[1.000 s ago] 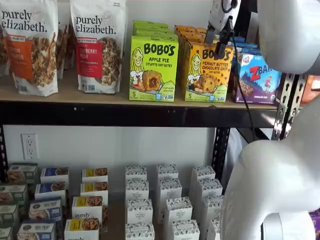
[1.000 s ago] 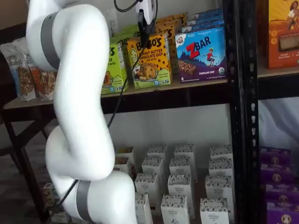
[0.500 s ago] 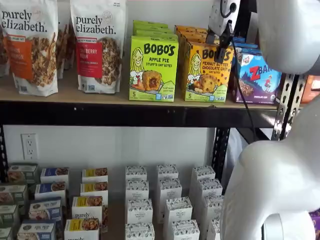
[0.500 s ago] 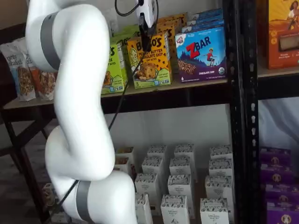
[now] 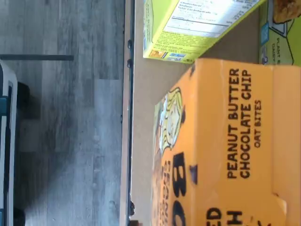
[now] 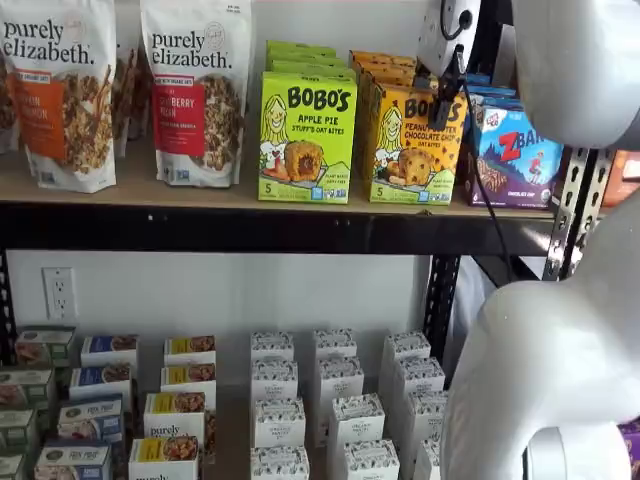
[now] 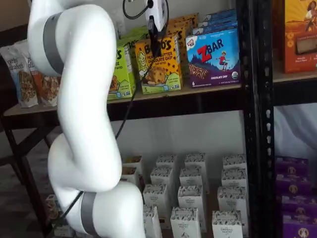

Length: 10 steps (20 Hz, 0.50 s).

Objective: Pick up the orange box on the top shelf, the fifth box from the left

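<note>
Your gripper point(image 6: 446, 92) hangs at the upper right of the frame, in front of the orange box point(image 6: 414, 146); only a side-on sight of the black fingers shows, so you cannot tell whether they are parted or closed. The box stands at the top shelf point(image 6: 250, 195) front edge, between the lime-green box point(image 6: 306, 138) and the ZBar box point(image 6: 518, 155). Risk: fingers catching a neighbour or pushing the orange box backward, given tight spacing.

White wall point(image 6: 230, 290) with outlet point(image 6: 59, 292); grey plank floor point(image 5: 61, 141)
</note>
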Available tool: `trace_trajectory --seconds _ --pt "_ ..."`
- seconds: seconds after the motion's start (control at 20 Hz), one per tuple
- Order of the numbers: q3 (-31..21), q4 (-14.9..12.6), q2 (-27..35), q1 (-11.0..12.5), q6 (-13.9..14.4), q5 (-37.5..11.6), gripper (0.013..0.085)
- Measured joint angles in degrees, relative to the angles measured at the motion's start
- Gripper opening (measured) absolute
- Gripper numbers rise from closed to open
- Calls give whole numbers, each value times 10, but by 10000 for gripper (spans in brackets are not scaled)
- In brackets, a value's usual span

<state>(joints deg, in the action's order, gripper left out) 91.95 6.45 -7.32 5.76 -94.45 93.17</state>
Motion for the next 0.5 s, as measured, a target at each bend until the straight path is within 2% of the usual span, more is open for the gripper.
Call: trace_trajectory --seconds 0.15,0.2,0.25,0.3,0.45,0.5 --pt "-1 3 -1 1 -1 -2 650" --pt "-2 4 -1 2 -1 -2 650" --pt "-2 4 -1 2 -1 -2 610" --pt "-2 5 -1 2 -2 -2 610" --pt "1 4 1 2 -1 2 530" --pt "4 2 3 1 -1 6 530"
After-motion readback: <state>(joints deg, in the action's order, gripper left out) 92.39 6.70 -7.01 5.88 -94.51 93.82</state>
